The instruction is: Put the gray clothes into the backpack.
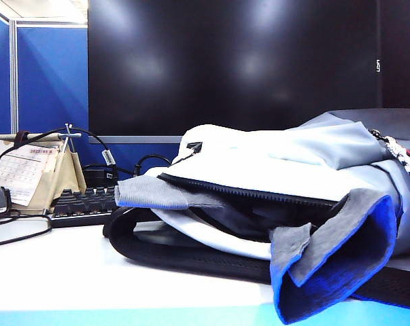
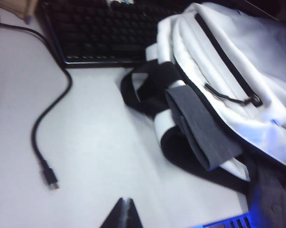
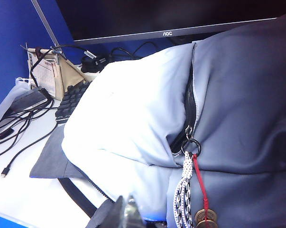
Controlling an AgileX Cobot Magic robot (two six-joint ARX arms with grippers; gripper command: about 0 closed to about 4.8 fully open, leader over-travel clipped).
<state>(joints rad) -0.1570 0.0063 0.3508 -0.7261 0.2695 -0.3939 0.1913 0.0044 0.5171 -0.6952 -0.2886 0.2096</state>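
Gray clothes (image 1: 334, 251): mostly inside the backpack (image 1: 259, 170), which lies on its side on the white table (image 1: 69, 272). A flap with a bright blue inner face hangs out of the opening at the near right, and a lighter ribbed band (image 1: 150, 193) sticks out at the left, draped over the lower lip.
Backpack opening: the black zipper (image 1: 252, 193) is undone and the mouth gapes toward the exterior camera.
Left gripper (image 2: 125, 213): fingers pressed together, empty, above bare table beside the backpack's black strap (image 2: 147, 90).
Right gripper (image 3: 128, 211): fingers pressed together, empty, over the pale top of the backpack, near the zipper pull with its striped cord (image 3: 183, 194).
Handling, as I judge it: light, limp fabric that folds and slides; it bunches when pushed and may spring back out.
Where to grip: pinch the hanging blue-lined flap near its folded edge, or the ribbed band, which looks firmer.
Risk: the soft backpack mouth can collapse while stuffing.
Nearby: keyboard (image 2: 105, 33) and a loose cable (image 2: 48, 118), well clear of the flap.
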